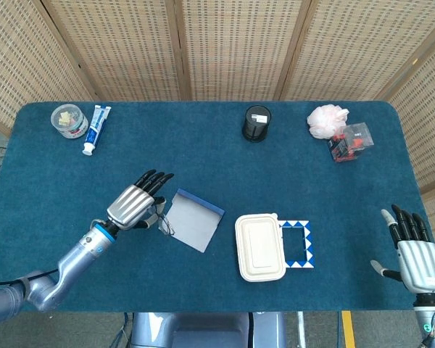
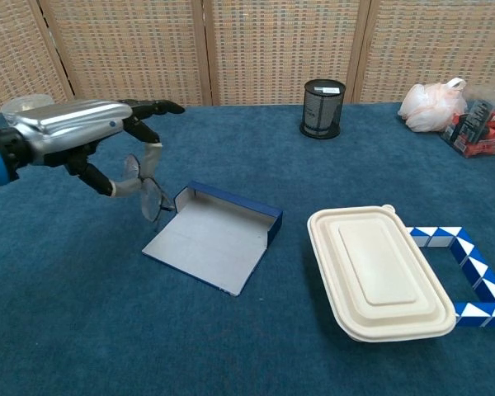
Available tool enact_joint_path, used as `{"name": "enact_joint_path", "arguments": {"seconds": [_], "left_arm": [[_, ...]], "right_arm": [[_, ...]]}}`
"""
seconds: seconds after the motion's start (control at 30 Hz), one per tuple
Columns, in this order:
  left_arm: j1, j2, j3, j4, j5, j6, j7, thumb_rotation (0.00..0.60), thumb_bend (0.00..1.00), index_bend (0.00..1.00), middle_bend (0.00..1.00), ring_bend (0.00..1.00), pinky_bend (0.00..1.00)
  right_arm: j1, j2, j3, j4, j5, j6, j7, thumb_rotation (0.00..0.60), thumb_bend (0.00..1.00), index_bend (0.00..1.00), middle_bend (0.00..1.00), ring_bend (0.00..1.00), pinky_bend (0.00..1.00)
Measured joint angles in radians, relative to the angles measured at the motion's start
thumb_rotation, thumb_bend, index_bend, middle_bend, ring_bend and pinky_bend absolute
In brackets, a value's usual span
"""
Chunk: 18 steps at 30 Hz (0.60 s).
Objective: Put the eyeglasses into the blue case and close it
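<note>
My left hand (image 1: 135, 204) (image 2: 82, 132) hangs above the table just left of the open blue case (image 1: 192, 220) (image 2: 217, 233). It pinches the eyeglasses (image 2: 148, 191) (image 1: 163, 221) between thumb and a finger, and they dangle below it near the case's left edge. The case lies flat with its grey inside up and its blue wall at the far side. My right hand (image 1: 416, 254) rests open near the table's front right corner, fingers spread, holding nothing; the chest view does not show it.
A white lidded food box (image 1: 259, 246) (image 2: 382, 271) sits right of the case, touching a blue-white snake puzzle (image 1: 298, 243) (image 2: 469, 275). At the back stand a black mesh cup (image 1: 256, 123), a pink bag (image 1: 326, 120), a red item box (image 1: 349, 142), a toothpaste tube (image 1: 96, 128) and a jar (image 1: 68, 120).
</note>
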Motion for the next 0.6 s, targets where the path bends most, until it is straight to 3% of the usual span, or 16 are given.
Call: {"name": "enact_joint_path", "arguments": {"seconds": [0.2,0.6], "left_arm": [[-0.036,-0.077,-0.021,0.023,-0.062,-0.061,0.054,0.6,0.41,0.63,0.0,0.0,0.0],[-0.091,-0.215,-0.04,0.194,-0.126,-0.14,0.03,0.6,0.41,0.63,0.0,0.0,0.0]], "right_arm": [[0.001,0.003,-0.001,0.0,0.002,-0.007,0.012,0.6,0.0,0.0,0.0,0.0,0.0],[0.005,0.01,-0.004,-0.002,0.002,-0.018,0.029,0.6,0.0,0.0,0.0,0.0,0.0]]}}
